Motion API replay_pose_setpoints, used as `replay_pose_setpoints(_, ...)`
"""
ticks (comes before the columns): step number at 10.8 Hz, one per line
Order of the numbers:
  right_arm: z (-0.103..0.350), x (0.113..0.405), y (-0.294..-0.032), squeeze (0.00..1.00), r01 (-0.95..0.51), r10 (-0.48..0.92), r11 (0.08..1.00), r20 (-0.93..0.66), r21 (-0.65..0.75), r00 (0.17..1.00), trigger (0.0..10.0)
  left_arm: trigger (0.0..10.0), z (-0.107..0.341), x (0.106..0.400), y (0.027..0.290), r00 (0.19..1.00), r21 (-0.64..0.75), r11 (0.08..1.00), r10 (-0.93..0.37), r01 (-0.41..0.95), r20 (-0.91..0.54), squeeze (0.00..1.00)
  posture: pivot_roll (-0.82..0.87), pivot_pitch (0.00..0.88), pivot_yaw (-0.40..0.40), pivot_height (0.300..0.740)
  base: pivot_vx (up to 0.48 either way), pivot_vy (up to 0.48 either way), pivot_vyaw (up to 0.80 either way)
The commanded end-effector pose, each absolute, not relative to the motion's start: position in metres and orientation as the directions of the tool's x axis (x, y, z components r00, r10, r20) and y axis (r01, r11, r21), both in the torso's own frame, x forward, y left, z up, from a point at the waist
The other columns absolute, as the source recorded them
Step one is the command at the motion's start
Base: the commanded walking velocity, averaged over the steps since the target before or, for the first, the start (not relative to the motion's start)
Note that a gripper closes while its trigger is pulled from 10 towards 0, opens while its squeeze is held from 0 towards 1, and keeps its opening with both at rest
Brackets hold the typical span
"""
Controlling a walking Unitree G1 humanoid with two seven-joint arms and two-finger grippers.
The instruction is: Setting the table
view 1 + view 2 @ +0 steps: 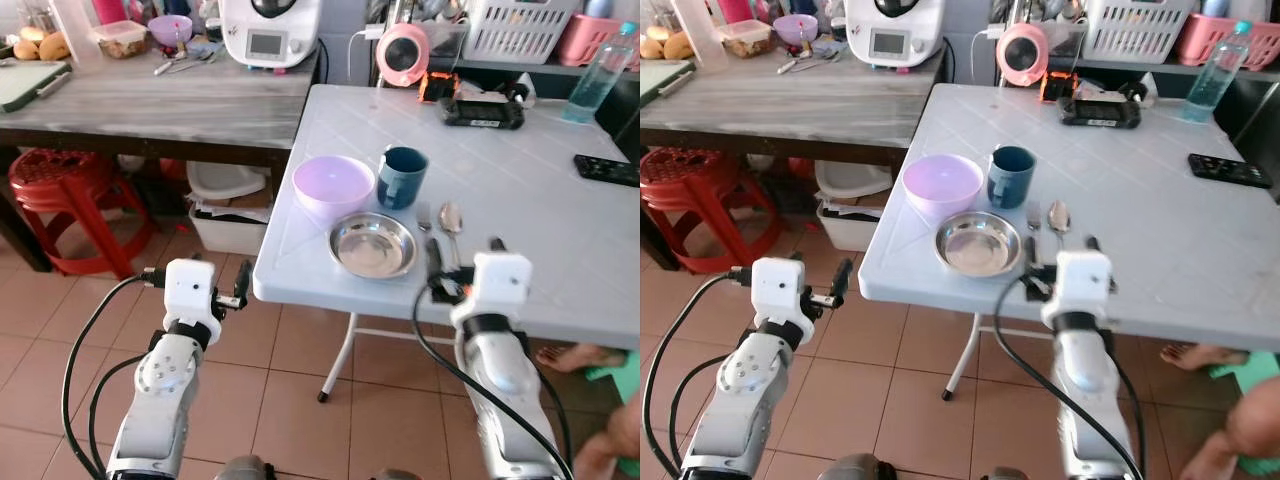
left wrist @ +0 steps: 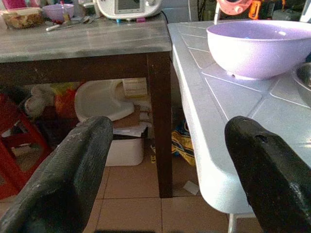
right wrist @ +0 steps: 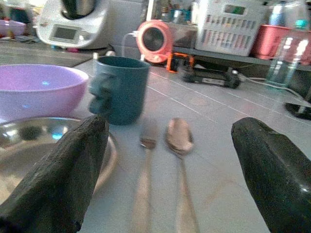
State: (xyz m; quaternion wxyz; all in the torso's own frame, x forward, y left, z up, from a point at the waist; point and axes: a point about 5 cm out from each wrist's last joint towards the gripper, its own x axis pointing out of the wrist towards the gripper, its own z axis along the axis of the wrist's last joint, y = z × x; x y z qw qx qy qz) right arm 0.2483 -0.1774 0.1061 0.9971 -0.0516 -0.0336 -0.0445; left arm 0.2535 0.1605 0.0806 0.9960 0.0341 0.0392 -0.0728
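Observation:
On the white table (image 1: 520, 200), near its front corner, stand a purple bowl (image 1: 334, 184), a teal mug (image 1: 402, 176) and a steel plate (image 1: 372, 244). A fork (image 1: 424, 218) and a spoon (image 1: 452, 220) lie side by side just right of the plate. My right gripper (image 1: 463, 255) is open at the table's front edge, and the fork (image 3: 146, 160) and spoon (image 3: 179, 141) handles run between its fingers. Over the floor left of the table corner, my left gripper (image 1: 197, 270) is open and holds nothing; the purple bowl (image 2: 257, 46) is ahead of it.
A wooden table (image 1: 150, 105) with a white kitchen appliance (image 1: 268, 30) adjoins on the left; a red stool (image 1: 60, 190) and boxes (image 1: 228, 215) sit beneath it. Farther back on the white table are a remote (image 1: 606, 170) and a water bottle (image 1: 600, 75), with baskets on a shelf behind. A person's foot (image 1: 580, 357) is at lower right.

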Motion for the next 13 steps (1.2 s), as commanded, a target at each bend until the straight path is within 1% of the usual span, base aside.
replay_pose_setpoints(1, 0.105, 0.248, -0.182, 0.00, 0.112, -0.105, 0.989, 0.078, -0.101, 0.991, 10.0, 10.0, 0.080, 0.259, 0.160, 0.986, 0.069, 0.985, -0.153, 0.157, -0.064, 0.00, -0.04, 0.000, 0.013, 0.740, 0.000, 0.000, 0.00)
replay_pose_setpoints(2, 0.104, 0.252, -0.182, 0.00, 0.100, -0.092, 0.989, 0.076, -0.113, 0.993, 10.0, 10.0, 0.080, 0.266, 0.150, 0.982, 0.077, 0.980, -0.179, 0.183, -0.057, 0.00, -0.03, 0.000, -0.010, 0.740, 0.000, 0.000, 0.00)
replay_pose_setpoints(3, 0.107, 0.257, -0.181, 0.00, 0.085, -0.075, 0.989, 0.084, -0.119, 0.994, 10.0, 10.0, 0.085, 0.271, 0.141, 0.980, 0.045, 0.979, -0.197, 0.198, -0.034, 0.00, -0.02, 0.000, -0.024, 0.740, 0.000, 0.000, 0.00)
replay_pose_setpoints(4, 0.108, 0.262, -0.180, 0.00, 0.054, -0.043, 0.990, 0.083, -0.132, 0.996, 10.0, 10.0, 0.090, 0.274, 0.138, 0.982, 0.044, 0.981, -0.187, 0.188, -0.010, 0.00, 0.00, 0.000, -0.065, 0.740, 0.000, 0.000, 0.00)
replay_pose_setpoints(5, 0.109, 0.266, -0.178, 0.00, 0.021, -0.010, 0.990, 0.076, -0.142, 0.997, 10.0, 10.0, 0.091, 0.275, 0.139, 0.988, 0.029, 0.987, -0.156, 0.156, 0.006, 0.00, 0.02, 0.000, -0.106, 0.740, 0.000, 0.000, 0.00)
replay_pose_setpoints(7, 0.108, 0.268, -0.176, 0.00, -0.013, 0.024, 0.988, 0.071, -0.152, 0.997, 10.0, 10.0, 0.089, 0.274, 0.143, 0.992, 0.020, 0.992, -0.124, 0.123, 0.016, 0.00, 0.03, 0.000, -0.124, 0.740, 0.000, 0.000, 0.00)
replay_pose_setpoints(9, 0.109, 0.267, -0.178, 0.00, 0.039, -0.027, 0.990, 0.089, -0.134, 0.996, 10.0, 10.0, 0.088, 0.276, 0.140, 0.986, 0.041, 0.985, -0.166, 0.166, 0.003, 0.00, -0.02, 0.000, -0.044, 0.740, 0.000, 0.000, 0.00)
replay_pose_setpoints(10, 0.107, 0.260, -0.180, 0.00, 0.082, -0.072, 0.989, 0.092, -0.120, 0.993, 10.0, 10.0, 0.089, 0.277, 0.137, 0.977, 0.051, 0.976, -0.213, 0.213, -0.007, 0.00, -0.05, 0.000, 0.008, 0.740, 0.000, 0.000, 0.00)
replay_pose_setpoints(12, 0.102, 0.245, -0.186, 0.00, 0.155, -0.146, 0.982, 0.086, -0.107, 0.986, 10.0, 10.0, 0.090, 0.281, 0.132, 0.956, 0.083, 0.952, -0.294, 0.294, -0.022, 0.00, -0.09, 0.000, 0.076, 0.740, 0.000, 0.000, 0.00)
replay_pose_setpoints(13, 0.103, 0.237, -0.190, 0.00, 0.187, -0.178, 0.977, 0.087, -0.102, 0.980, 10.0, 10.0, 0.092, 0.280, 0.129, 0.946, 0.099, 0.941, -0.324, 0.325, -0.022, 0.00, -0.10, 0.000, 0.081, 0.740, 0.000, 0.000, 0.00)
